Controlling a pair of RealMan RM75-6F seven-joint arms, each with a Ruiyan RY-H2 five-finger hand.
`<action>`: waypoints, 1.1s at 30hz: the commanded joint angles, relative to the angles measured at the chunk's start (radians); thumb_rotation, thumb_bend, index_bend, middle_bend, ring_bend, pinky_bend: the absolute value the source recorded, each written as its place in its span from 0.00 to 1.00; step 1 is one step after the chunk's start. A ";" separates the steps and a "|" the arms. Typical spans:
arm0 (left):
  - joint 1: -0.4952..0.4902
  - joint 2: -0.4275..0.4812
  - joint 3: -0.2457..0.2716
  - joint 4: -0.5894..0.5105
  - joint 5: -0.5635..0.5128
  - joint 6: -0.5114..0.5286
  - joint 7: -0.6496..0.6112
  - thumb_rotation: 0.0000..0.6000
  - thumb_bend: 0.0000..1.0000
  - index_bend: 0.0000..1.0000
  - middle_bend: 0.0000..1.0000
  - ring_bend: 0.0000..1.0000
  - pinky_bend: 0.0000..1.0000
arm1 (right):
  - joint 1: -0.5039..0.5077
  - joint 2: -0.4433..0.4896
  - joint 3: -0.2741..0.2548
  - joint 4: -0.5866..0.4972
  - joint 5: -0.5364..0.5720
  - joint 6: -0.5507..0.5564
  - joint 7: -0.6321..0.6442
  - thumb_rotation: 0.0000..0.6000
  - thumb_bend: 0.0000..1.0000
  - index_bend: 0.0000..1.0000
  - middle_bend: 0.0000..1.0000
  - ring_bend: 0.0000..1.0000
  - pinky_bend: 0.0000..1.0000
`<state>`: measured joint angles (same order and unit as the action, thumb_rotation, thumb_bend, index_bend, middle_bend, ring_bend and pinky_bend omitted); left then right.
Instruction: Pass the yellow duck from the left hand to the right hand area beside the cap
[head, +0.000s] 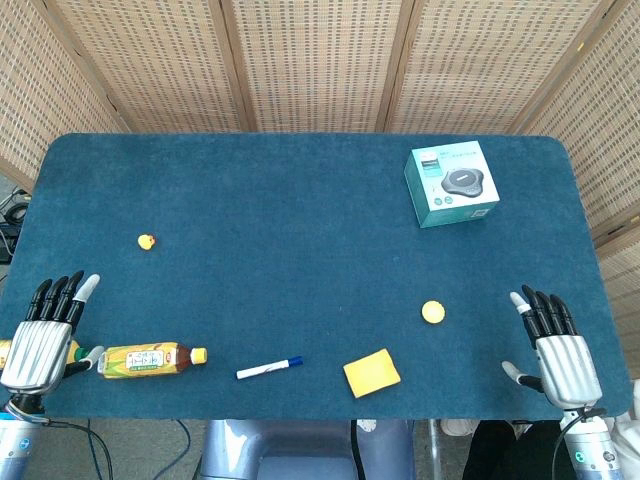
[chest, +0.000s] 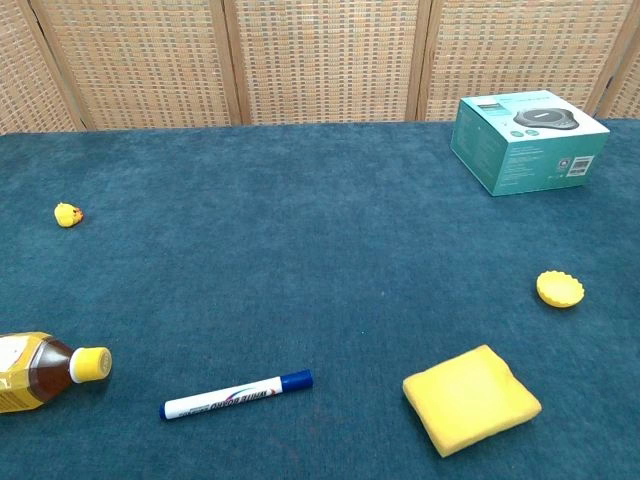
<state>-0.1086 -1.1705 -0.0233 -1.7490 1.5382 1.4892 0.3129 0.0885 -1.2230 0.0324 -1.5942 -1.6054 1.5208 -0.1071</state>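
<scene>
Duck (head: 146, 241) ahead of left hand (head: 45, 335), slightly rightward, well apart; cap (head: 433, 312) just left of right hand (head: 556, 350). Both hands released, fingers spread, holding nothing. Probably light, small, smooth: pinch across body.

The tabletop (head: 300, 200) is covered in matt, slightly fuzzy blue cloth, and the screens (head: 310, 60) behind look like woven cane in wood frames. The box (head: 452, 184) is smooth printed card, the sponge (chest: 470, 398) soft and matt, the bottle (head: 150, 359) glossy clear plastic.
</scene>
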 joint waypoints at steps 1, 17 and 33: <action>0.001 0.001 0.000 0.000 0.000 0.001 -0.001 1.00 0.20 0.00 0.00 0.00 0.00 | 0.000 0.000 -0.001 0.000 -0.001 0.000 0.000 1.00 0.00 0.04 0.00 0.00 0.00; -0.007 0.001 -0.001 0.006 -0.008 -0.016 -0.015 1.00 0.20 0.00 0.00 0.00 0.00 | 0.000 -0.005 0.003 -0.001 0.002 0.002 -0.001 1.00 0.00 0.04 0.00 0.00 0.00; -0.047 0.010 -0.034 0.014 -0.053 -0.073 -0.047 1.00 0.20 0.00 0.00 0.00 0.00 | -0.002 0.001 0.004 -0.003 0.011 -0.001 0.013 1.00 0.00 0.04 0.00 0.00 0.00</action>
<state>-0.1424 -1.1619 -0.0449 -1.7433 1.4987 1.4314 0.2692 0.0862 -1.2219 0.0363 -1.5969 -1.5949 1.5205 -0.0942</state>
